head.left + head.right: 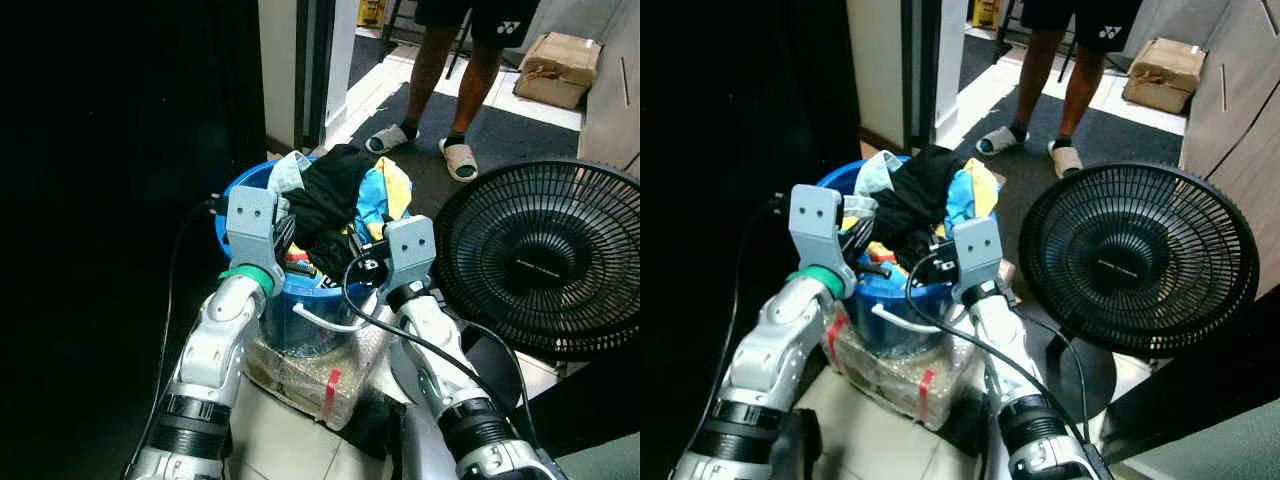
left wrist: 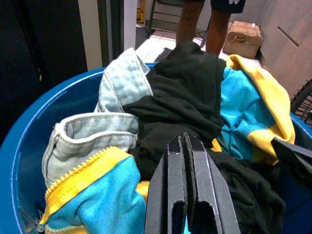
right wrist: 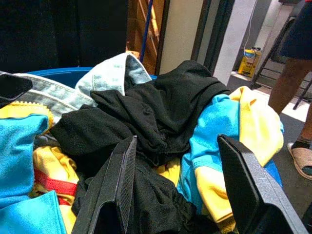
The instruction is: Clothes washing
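Note:
A blue bucket (image 1: 232, 192) stands in front of me, heaped with clothes. On top lies a black garment (image 1: 325, 205), with a light denim piece (image 2: 114, 97) beside it and a blue and yellow garment (image 3: 229, 126) on the other side. My left gripper (image 2: 184, 139) is shut with nothing in it, its tips just above the black garment near the bucket's near rim. My right gripper (image 3: 178, 144) is open over the pile, its fingers either side of the black cloth without holding it.
The bucket rests on a plastic-wrapped bundle (image 1: 300, 378). A black floor fan (image 1: 540, 255) stands close on the right. A person in slippers (image 1: 452, 70) stands beyond the bucket, near a cardboard box (image 1: 558, 65). A doorframe (image 1: 300, 70) rises behind, and the left side is dark.

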Motion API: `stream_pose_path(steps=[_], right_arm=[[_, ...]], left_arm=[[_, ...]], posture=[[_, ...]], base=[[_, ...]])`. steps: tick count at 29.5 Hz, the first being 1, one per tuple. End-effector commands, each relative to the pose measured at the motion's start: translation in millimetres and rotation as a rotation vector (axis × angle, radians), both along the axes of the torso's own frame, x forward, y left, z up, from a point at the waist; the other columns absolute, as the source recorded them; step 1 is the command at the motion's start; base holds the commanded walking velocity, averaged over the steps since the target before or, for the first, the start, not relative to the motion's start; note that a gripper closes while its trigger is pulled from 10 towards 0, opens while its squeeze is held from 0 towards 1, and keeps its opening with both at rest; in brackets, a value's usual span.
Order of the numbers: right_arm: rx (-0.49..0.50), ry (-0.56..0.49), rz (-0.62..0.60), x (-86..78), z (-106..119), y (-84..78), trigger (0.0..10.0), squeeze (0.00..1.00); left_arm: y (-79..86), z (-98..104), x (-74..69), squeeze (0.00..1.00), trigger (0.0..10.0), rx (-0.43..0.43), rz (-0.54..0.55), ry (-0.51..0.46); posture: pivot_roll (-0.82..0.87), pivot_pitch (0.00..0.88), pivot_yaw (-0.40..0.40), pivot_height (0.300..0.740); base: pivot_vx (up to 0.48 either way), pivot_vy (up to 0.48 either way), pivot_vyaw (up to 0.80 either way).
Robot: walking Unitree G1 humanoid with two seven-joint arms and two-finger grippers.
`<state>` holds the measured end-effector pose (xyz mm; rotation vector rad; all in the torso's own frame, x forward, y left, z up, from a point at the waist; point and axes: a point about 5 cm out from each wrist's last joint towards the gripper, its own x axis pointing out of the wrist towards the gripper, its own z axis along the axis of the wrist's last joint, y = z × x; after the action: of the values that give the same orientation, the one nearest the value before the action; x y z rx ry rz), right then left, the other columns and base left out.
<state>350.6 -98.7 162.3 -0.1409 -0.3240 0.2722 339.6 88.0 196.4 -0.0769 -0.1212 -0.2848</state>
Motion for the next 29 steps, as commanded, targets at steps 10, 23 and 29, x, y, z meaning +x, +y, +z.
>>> stream_pose_path(steps=[10,23,29], right_arm=[[-0.012,0.064,-0.004,-3.2,-15,-2.8,10.0,0.00],[-0.012,0.064,-0.003,-3.3,-15,-2.8,10.0,0.00],[0.040,-0.142,0.022,32.2,77,21.1,10.0,0.00]], left_arm=[[-1.8,-4,-2.3,0.00,10.0,-0.004,-0.007,0.024],[-1.7,-4,-2.7,0.00,10.0,-0.004,-0.007,0.027],[22.1,24,6.7,0.00,10.0,0.110,0.094,-0.075]], posture=[[0.13,0.083,0.009,0.480],[0.13,0.083,0.009,0.480],[0.17,0.113,-0.029,0.480]], base=[[0.000,0.000,0.00],[0.000,0.000,0.00],[0.000,0.000,0.00]])
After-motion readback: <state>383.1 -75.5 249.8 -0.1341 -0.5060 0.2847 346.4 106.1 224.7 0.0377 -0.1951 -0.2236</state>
